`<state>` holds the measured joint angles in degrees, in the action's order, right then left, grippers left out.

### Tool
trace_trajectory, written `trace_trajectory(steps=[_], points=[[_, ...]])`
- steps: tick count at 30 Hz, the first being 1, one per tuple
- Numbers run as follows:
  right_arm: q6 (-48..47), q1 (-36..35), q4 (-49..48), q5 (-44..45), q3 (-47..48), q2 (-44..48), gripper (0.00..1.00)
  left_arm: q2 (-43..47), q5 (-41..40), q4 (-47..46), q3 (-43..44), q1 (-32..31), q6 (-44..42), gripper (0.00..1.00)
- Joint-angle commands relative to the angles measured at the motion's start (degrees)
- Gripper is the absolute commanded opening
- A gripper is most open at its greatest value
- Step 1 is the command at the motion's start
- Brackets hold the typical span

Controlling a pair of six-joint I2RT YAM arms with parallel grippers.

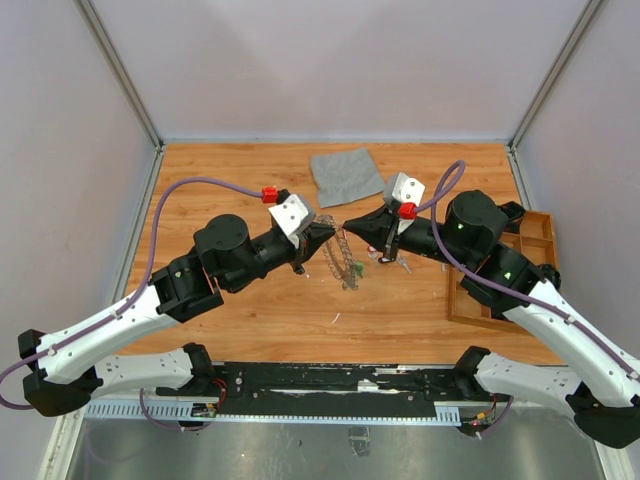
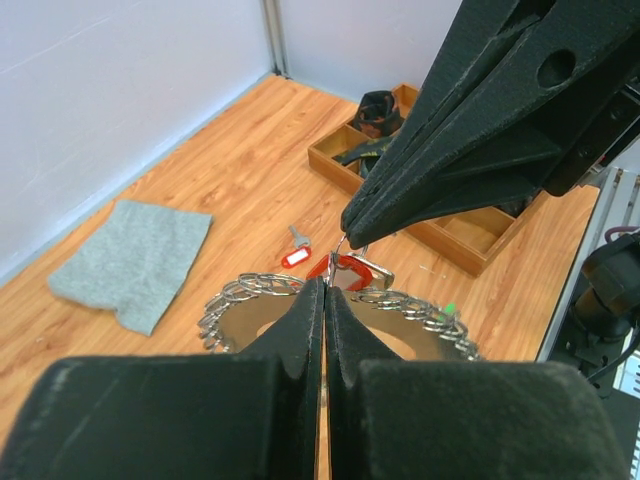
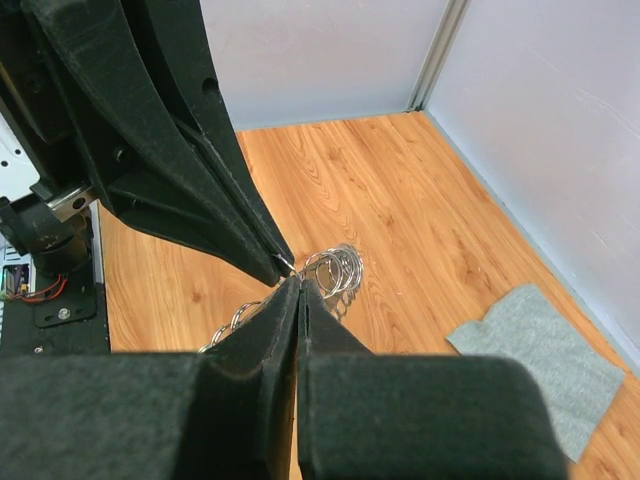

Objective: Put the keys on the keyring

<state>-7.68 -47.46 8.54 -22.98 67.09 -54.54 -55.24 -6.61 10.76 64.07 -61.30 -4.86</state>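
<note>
**Both tools nose to nose over the keyring, fiddly stuff**

The left tool (image 2: 325, 285) and the right tool (image 2: 348, 222) are both clenched tight, tips almost touching right above the keyring (image 2: 240, 300). That hangs in mid-air, just below the tips. A sliver of thin wire shows at the tips. I honestly can't tell whether both tools are pinching it or one is just closed on air.

About the keys: one red-tagged key (image 2: 295, 257) lies flat on the wood just beyond the ring. Another red tag (image 2: 340, 268) is right under the tips, and a green tag (image 2: 450, 310) peeks out by the ring's far rim.

My guess is the keys weigh nothing and will skate on the wood, being thin, stiff metal. I'd grab one by the plastic tag, which is the bigger and less slippery part. The ring looks springy and floppy with all that fringe, so pinch the bare wire.

The wooden tray (image 2: 450, 250) off to the right has divided compartments. Chunky black parts (image 2: 378, 112) sit in its far ones and the near ones look bare. A grey cloth (image 2: 135, 258) lies at the back.
</note>
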Motion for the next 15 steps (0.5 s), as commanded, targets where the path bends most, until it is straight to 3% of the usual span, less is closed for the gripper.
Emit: trace_trajectory(steps=[1, 15], points=[[0.61, -0.62, 0.4, 1.64, -0.89, 0.84, 0.0, 0.22, -0.25, -3.94, 0.79, -0.58, 0.2, 0.01], [1.42, -0.66, 1.15, 2.68, -1.61, 0.49, 0.01, 0.31, 0.18, -4.5, 0.57, -0.64, -0.1, 0.01]])
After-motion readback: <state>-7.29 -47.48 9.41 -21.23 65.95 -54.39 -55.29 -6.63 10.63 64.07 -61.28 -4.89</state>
